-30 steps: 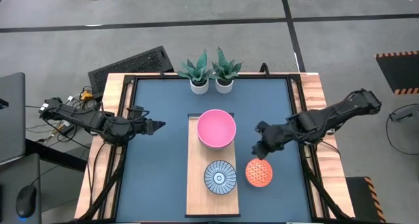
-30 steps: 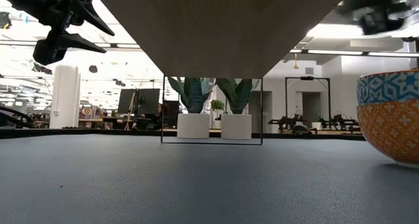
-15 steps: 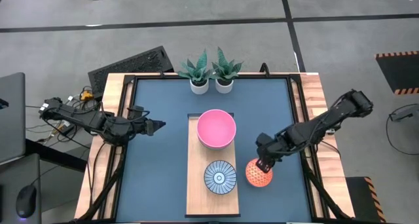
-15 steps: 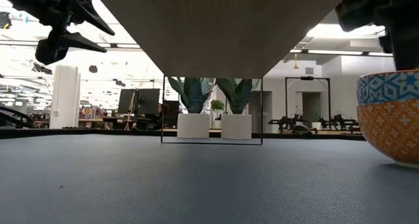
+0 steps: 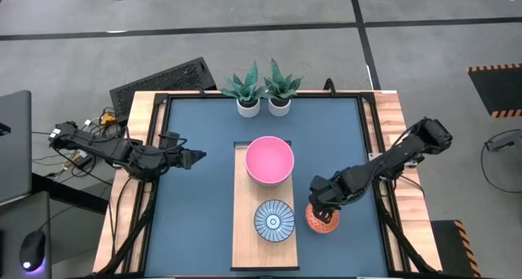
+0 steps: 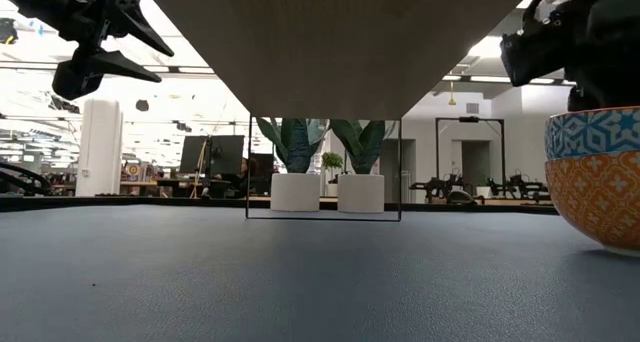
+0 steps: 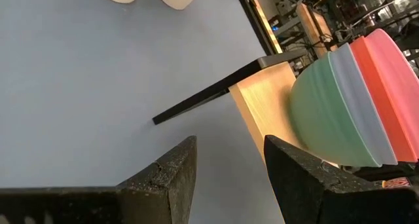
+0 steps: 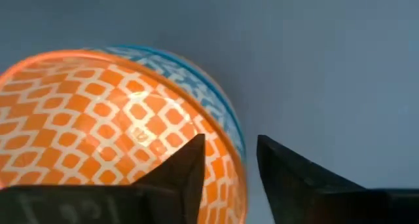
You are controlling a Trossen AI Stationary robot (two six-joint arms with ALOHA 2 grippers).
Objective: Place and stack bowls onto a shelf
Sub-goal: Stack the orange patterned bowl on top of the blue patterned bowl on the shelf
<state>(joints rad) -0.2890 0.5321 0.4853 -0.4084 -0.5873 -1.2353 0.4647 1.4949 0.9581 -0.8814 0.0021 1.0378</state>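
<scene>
An orange-red patterned bowl (image 5: 323, 219) with a blue band under its rim (image 6: 596, 132) stands on the dark blue table, just right of the light wooden shelf (image 5: 246, 230). My right gripper (image 5: 323, 209) is open right over it, with the bowl's rim between its fingers in the right wrist view (image 8: 230, 143). On the shelf sit a stack of teal, blue and pink bowls (image 5: 270, 160) and a small blue patterned bowl (image 5: 274, 220). My left gripper (image 5: 197, 157) waits open above the table's left side. My right gripper comes at the orange-red bowl from above. One finger (image 8: 186, 175) stands over the bowl's inside and the other (image 8: 288, 178) outside its rim (image 8: 237, 160). Whether either finger touches the rim I cannot tell. The bowl stands upright on the table.
Two white plant pots (image 5: 259, 106) stand at the table's far edge, behind the shelf. The left wrist view shows the stacked bowls (image 7: 353, 112) on the shelf's far part (image 7: 268, 103). A wooden border (image 5: 139, 132) frames the table.
My right gripper has gone toward the table's near edge and down, from beyond the orange-red bowl to right over its rim. The bowl has stayed where it was.
</scene>
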